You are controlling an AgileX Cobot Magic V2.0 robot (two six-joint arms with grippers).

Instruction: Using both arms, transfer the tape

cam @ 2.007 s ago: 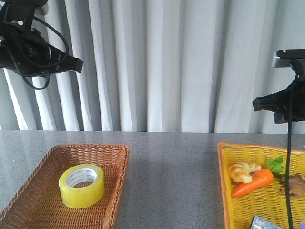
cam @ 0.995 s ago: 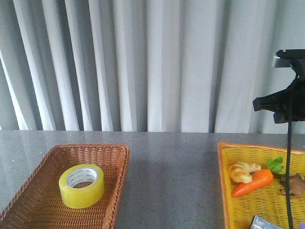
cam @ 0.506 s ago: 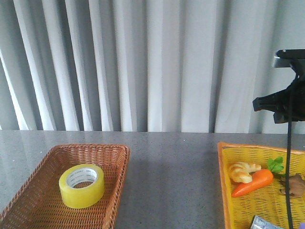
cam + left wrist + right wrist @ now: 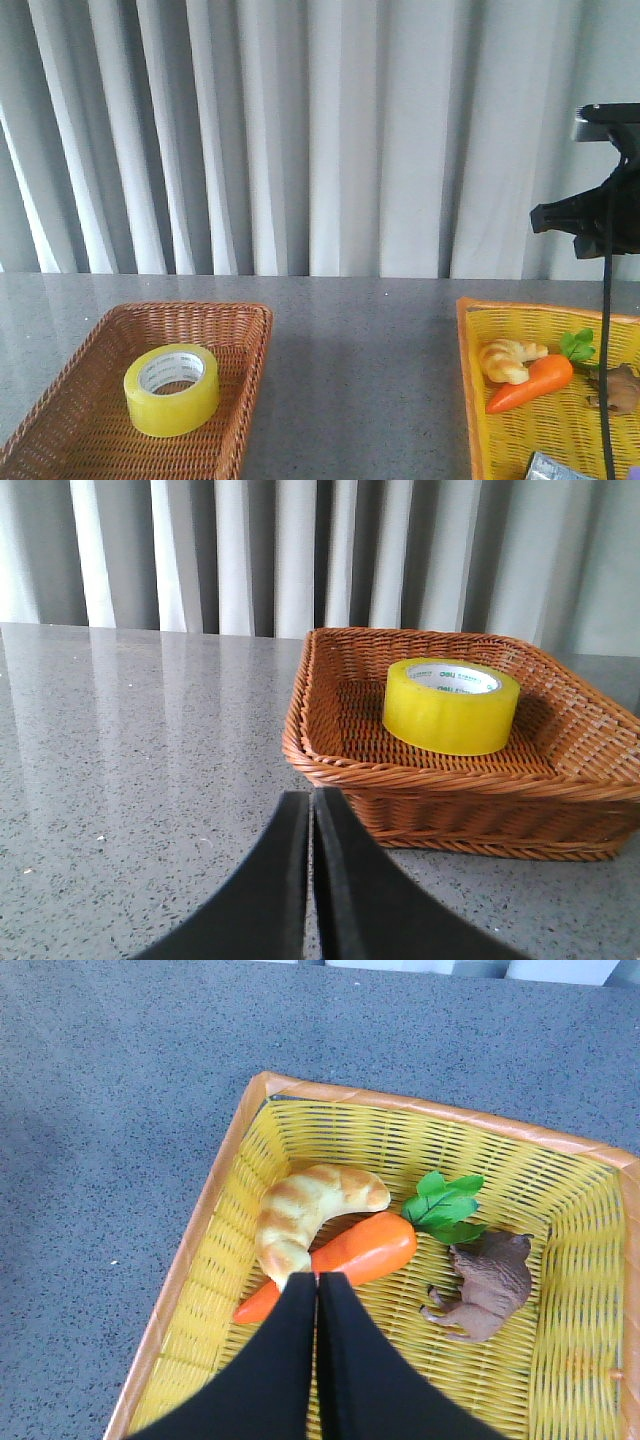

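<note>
The tape (image 4: pixel 171 389), a yellow roll with a white printed core, lies flat in a brown wicker basket (image 4: pixel 255 345) at the front left. In the left wrist view the tape (image 4: pixel 451 706) sits inside the basket (image 4: pixel 330 765), and my left gripper (image 4: pixel 311 802) is shut and empty, low over the table outside the basket's near wall. My left arm is out of the front view. My right arm (image 4: pixel 592 217) hangs high at the right. My right gripper (image 4: pixel 317 1282) is shut and empty above a yellow basket (image 4: pixel 200 1230).
The yellow basket (image 4: pixel 468 345) at the right holds a toy croissant (image 4: pixel 305 1212), an orange toy carrot (image 4: pixel 362 1247) and a brown animal figure (image 4: pixel 488 1282). Grey speckled table (image 4: pixel 360 370) runs between the two baskets. White curtains hang behind.
My left arm, high at the upper left two seconds ago, has left the front view. The tape, baskets and right arm have not moved.
</note>
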